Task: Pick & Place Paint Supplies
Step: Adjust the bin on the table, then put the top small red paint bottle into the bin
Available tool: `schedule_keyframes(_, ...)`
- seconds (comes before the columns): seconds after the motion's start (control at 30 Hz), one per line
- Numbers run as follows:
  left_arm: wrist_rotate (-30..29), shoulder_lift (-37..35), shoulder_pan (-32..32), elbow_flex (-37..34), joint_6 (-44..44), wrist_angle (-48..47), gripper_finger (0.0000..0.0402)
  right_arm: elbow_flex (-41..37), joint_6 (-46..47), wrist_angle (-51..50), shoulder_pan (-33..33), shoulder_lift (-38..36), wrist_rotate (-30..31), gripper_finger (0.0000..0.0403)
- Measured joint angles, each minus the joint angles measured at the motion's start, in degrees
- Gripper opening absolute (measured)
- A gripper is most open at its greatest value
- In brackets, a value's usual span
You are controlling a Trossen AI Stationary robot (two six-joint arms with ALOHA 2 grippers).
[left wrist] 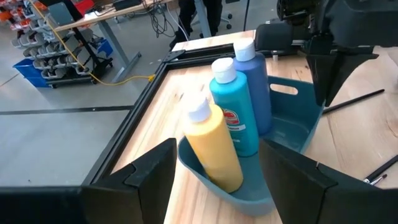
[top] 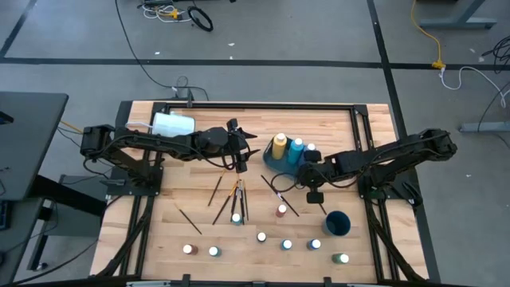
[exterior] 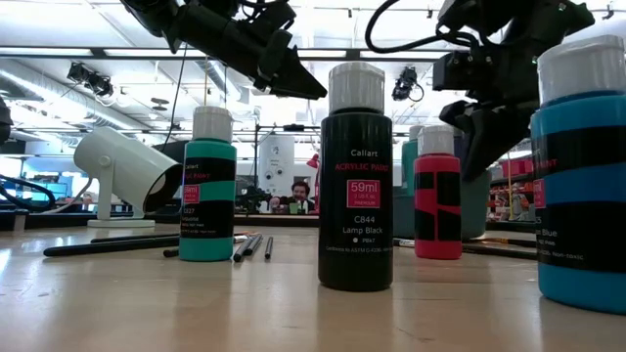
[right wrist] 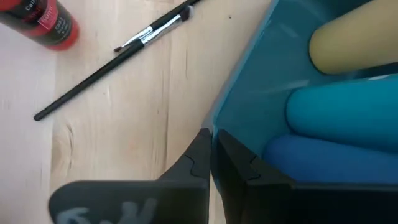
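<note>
The right gripper [right wrist: 211, 158] is pinched together on the rim of the blue bin [right wrist: 249, 87], which holds the tall yellow bottle [left wrist: 214, 140], a light blue bottle [left wrist: 233, 112] and a dark blue bottle [left wrist: 255, 87] leaning side by side. The left gripper [top: 241, 151] hovers with its fingers spread wide, empty, just beside the bin's other side, over the wooden table [top: 159, 199]. Nearer the front edge lie several thin brushes [top: 237, 199] and a scattered row of small paint bottles [top: 261, 237], with a dark blue cup [top: 337, 223] beside them and a white lamp standing at the back
</note>
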Motion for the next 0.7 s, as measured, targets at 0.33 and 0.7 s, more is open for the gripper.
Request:
schedule_keyframes(0.33, 0.0, 0.0, 0.0, 0.0, -1.3, 0.0, 0.0235, 0.0, -2.2, 1.7, -0.3, 0.0, 7.2, 0.0043)
schedule_keyframes(0.7, 0.0, 0.0, 0.0, 0.0, -1.5, 0.0, 0.0235, 0.0, 0.8, 4.9, 0.1, 0.0, 3.0, 0.0089)
